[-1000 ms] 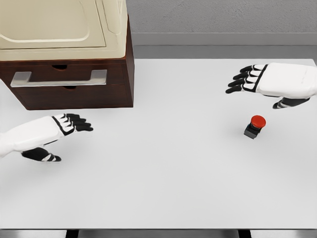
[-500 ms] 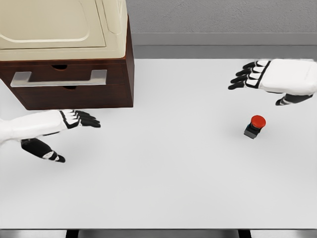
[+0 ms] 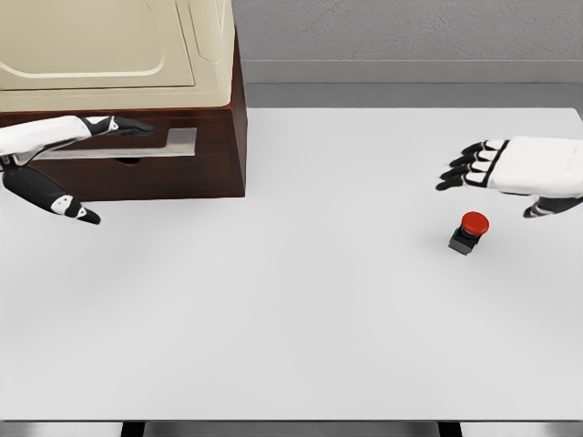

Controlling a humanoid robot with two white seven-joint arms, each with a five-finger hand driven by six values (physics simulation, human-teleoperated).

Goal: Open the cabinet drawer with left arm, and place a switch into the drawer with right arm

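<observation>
A dark wooden cabinet (image 3: 209,155) with a cream top stands at the table's back left; its drawer is closed, with a long silver handle (image 3: 173,140) across the front. My left hand (image 3: 86,146) is raised in front of the drawer, fingers stretched flat over the handle's left part, thumb hanging below, holding nothing. The switch (image 3: 468,232), a black box with a red round button, sits on the white table at the right. My right hand (image 3: 487,168) hovers open just above and right of the switch, not touching it.
The white table (image 3: 291,300) stretches wide between cabinet and switch. A grey wall runs along the back edge. A second, lower drawer front shows beneath the handle.
My left hand rose from the table up to the drawer front, now lying across the handle. My right hand drifted down and right, closer to the switch.
</observation>
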